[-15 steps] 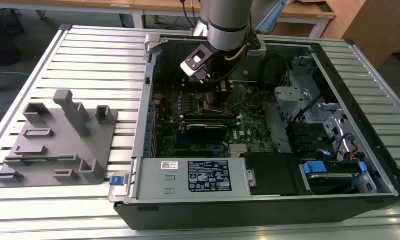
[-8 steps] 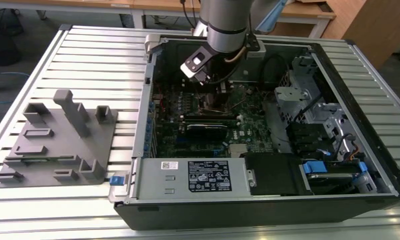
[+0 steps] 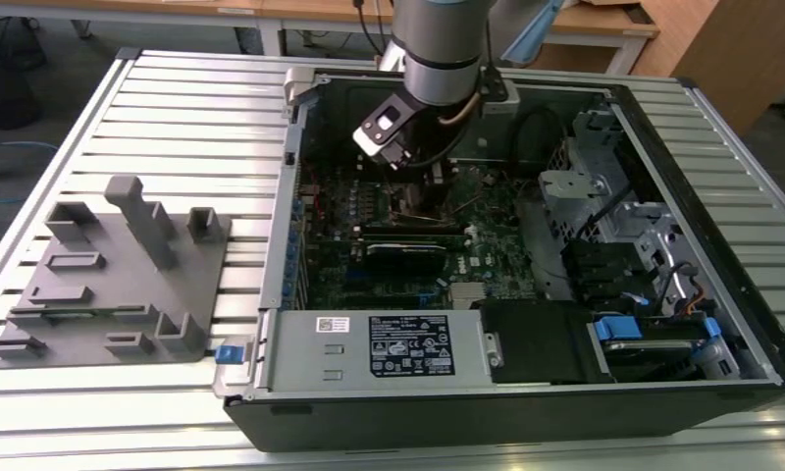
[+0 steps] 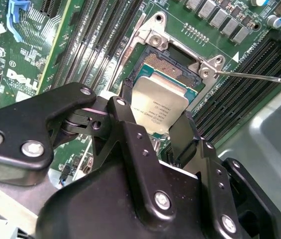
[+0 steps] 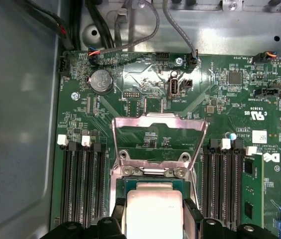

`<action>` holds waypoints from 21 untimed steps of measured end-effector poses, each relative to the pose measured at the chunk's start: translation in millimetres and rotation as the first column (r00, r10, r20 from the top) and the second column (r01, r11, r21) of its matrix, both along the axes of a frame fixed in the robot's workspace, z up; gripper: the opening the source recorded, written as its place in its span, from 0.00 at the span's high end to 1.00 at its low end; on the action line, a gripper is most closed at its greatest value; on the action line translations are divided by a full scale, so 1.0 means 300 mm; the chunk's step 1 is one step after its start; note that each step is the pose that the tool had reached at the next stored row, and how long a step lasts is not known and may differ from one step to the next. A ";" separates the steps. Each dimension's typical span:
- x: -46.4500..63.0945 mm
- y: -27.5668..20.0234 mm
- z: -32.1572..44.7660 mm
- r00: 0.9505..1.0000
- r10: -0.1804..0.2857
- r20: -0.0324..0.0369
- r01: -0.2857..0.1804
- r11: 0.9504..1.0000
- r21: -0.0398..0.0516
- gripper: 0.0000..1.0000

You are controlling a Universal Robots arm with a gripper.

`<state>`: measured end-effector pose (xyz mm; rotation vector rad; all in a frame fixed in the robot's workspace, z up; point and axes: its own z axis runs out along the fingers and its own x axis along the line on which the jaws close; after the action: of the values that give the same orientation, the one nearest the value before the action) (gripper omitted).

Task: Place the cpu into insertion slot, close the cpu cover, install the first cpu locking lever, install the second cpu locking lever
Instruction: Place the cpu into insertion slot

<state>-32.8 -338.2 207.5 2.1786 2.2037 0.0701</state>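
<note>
In the exterior view we see the arm (image 3: 442,59) reach in from twelve o'clock into the open computer case (image 3: 497,417), its tip over the green motherboard (image 3: 491,260) near the middle of the case. From that tip a black card (image 3: 399,257) lies at six o'clock, and further along the same line sits the boxed power supply (image 3: 366,348). A grey fixture plate (image 3: 105,285) rests on the slatted table (image 3: 196,88) at nine o'clock from the case, well apart from the arm.

In both wrist views the gripper (image 4: 155,117) has its two black fingers (image 4: 128,122) pinching the cpu (image 4: 162,99) by two opposite edges, its silver top facing the cameras. The cpu hangs over the insertion slot (image 4: 172,64) and covers the part nearer the gripper, while the slot's dark contact field shows beyond it. We cannot tell whether the chip touches the socket or sits just above it.

In the first wrist view the cpu cover (image 5: 130,123) stands open at the socket's far side, and the green board shows through its window. Long black memory slots (image 5: 83,184) flank the socket on both sides. In the second wrist view a thin locking lever (image 4: 259,77) runs out from the socket's corner bracket across the memory slots.
</note>
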 end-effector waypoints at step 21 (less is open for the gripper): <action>-0.021 0.007 -0.021 1.000 0.000 0.025 0.000 1.000 0.000 0.46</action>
<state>-39.0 -336.3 201.2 2.1652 2.1904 0.0971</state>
